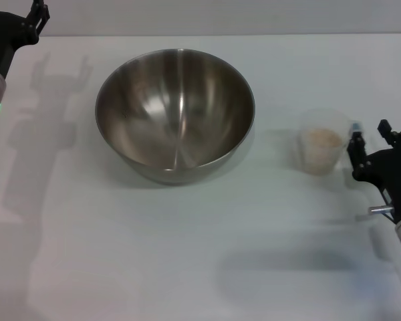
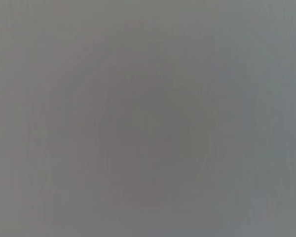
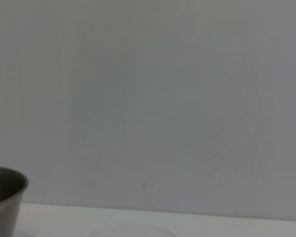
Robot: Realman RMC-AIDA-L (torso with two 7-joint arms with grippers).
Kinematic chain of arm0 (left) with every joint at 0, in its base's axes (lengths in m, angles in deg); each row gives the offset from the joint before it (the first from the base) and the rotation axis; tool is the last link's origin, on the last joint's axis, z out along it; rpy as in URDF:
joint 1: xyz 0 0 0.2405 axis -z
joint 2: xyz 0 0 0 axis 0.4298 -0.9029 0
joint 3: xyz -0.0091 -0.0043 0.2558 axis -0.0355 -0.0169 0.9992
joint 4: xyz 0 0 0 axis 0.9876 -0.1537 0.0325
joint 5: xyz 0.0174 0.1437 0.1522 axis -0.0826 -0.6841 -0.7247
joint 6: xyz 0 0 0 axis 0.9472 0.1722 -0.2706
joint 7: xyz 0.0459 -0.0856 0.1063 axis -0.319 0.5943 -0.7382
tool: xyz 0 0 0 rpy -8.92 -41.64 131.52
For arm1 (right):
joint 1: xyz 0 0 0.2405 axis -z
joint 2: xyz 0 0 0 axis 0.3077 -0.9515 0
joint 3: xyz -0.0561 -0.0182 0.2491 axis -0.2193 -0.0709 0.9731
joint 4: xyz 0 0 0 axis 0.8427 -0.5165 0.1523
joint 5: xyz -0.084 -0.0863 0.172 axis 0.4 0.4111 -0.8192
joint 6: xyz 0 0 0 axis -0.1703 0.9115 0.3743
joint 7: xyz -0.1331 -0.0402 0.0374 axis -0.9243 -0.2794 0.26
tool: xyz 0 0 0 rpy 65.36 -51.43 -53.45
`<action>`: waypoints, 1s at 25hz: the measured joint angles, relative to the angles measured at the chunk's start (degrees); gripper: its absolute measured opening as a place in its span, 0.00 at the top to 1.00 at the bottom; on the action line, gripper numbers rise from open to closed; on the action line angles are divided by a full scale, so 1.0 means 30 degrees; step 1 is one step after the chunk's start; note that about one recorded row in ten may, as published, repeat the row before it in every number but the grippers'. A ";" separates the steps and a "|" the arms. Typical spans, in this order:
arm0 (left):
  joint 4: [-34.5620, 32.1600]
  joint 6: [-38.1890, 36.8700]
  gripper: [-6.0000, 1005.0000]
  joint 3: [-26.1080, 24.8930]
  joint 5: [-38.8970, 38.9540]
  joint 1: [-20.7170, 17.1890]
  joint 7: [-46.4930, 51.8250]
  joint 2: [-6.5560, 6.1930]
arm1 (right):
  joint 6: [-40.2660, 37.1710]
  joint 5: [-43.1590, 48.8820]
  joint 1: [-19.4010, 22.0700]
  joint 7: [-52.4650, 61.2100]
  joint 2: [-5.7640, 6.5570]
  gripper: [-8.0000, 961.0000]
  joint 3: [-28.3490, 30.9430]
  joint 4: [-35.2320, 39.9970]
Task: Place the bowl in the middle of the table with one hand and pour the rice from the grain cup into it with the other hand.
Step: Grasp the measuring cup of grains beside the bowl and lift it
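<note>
Nearest, the right gripper [image 1: 373, 142] is closing its jaws just beside the cup [image 1: 320, 150] of rice [image 1: 321, 140]; close squarely on its wall. Farther, the bowl [image 1: 175, 114] sits mid-bench [image 1: 187, 254], empty. Farthest, the left gripper [image 1: 35, 17]: jaws open.

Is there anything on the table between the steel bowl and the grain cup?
No. In the head view, only bare white table lies between the bowl and the grain cup; the two stand apart.
</note>
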State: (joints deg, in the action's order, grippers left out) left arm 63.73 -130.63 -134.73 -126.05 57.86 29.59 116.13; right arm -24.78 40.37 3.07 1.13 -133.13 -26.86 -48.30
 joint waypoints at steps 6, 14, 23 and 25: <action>-0.0004 -0.0038 0.17 0.0000 0.0001 -0.0018 0.0000 0.0024 | 0.0005 0.0000 -0.0065 -0.0031 -0.0009 0.55 0.0152 0.0067; 0.0028 -0.0041 0.17 0.0001 0.0000 -0.0056 0.0000 0.0030 | 0.0009 0.0000 -0.0108 -0.0058 0.0002 0.84 0.0022 0.0106; 0.0019 0.0025 0.17 0.0001 -0.0001 0.0021 0.0092 0.0034 | -0.0356 0.0020 -0.0333 -0.0080 0.0048 0.98 0.0172 0.0527; -0.0042 0.0019 0.17 0.0000 0.0001 0.0033 0.0058 0.0046 | -0.0703 0.0018 -0.0535 -0.0085 0.0064 0.98 0.0190 0.0860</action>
State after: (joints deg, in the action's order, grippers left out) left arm 63.60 -130.57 -134.73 -126.05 57.96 29.76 116.27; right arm -26.88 40.42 1.46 0.88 -132.93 -26.29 -45.72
